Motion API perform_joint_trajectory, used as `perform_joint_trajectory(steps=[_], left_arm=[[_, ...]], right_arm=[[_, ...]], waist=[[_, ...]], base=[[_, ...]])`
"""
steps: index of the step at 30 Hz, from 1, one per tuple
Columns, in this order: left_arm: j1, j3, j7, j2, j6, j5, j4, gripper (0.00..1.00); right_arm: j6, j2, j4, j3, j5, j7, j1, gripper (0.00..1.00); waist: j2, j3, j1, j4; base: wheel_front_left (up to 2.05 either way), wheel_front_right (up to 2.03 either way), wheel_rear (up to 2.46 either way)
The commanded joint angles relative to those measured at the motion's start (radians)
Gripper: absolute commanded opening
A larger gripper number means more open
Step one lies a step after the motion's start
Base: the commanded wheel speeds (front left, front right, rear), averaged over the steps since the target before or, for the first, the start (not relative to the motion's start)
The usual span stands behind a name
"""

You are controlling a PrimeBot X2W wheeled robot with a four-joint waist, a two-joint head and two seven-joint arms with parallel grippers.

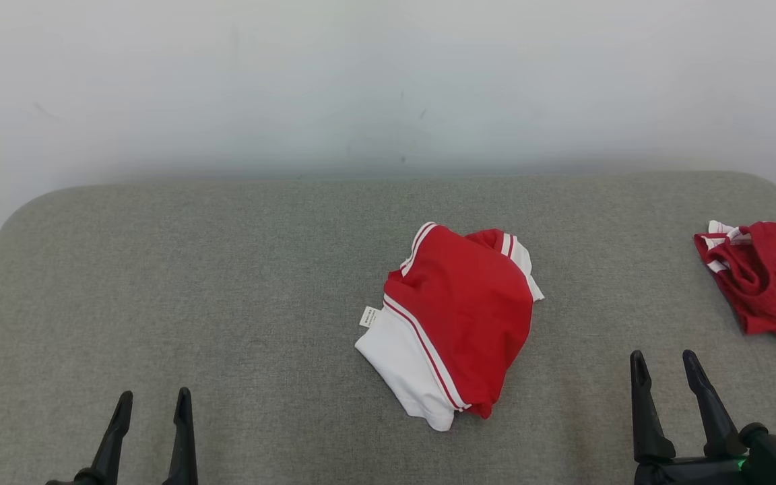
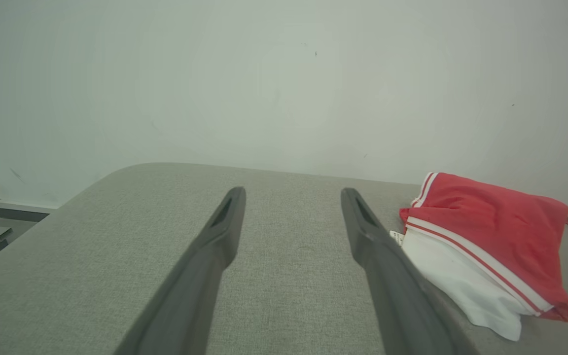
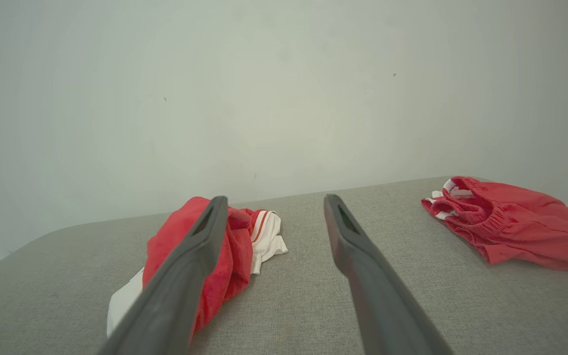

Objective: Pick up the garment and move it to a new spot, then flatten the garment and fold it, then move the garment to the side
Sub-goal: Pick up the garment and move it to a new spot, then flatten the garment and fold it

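On the grey cushion (image 1: 226,269), head view, the red-and-white garment (image 1: 459,316) lay ahead between the open, empty left gripper (image 1: 154,394) and right gripper (image 1: 663,355). Left wrist view had it right of the fingers (image 2: 225,222). Right wrist view showed also another red garment (image 3: 511,222), far right.

I can read no words, numbers or brands before me. The one label I see is a small white tag (image 1: 369,316) at the left edge of the red and white garment (image 1: 469,316); its dark print is too small to read.
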Motion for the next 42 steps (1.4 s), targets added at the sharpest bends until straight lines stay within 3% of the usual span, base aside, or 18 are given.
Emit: perform_joint_trajectory(steps=[1, 28, 42], left_arm=[[0.003, 0.006, -0.001, -0.004, -0.003, 0.009, 0.003, 1.00], [-0.026, 0.040, -0.001, -0.030, -0.046, 0.054, 0.062, 1.00], [-0.339, -0.055, 0.015, 0.015, -0.076, 0.054, 0.211, 1.00]], right_arm=[[-0.003, 0.002, -0.002, 0.001, -0.005, -0.001, 0.009, 1.00], [-0.003, 0.003, 0.012, 0.007, 0.009, -0.004, 0.000, 1.00], [-0.003, 0.000, 0.026, 0.014, 0.022, -0.015, -0.058, 1.00]], waist=[[0.0000, 0.000, 0.0000, -0.001], [0.0000, 0.009, 0.0000, -0.014], [0.0000, 0.111, 0.0000, -0.135]], base=[[0.00, 0.00, 0.00], [0.00, 0.00, 0.00], [0.00, 0.00, 0.00]])
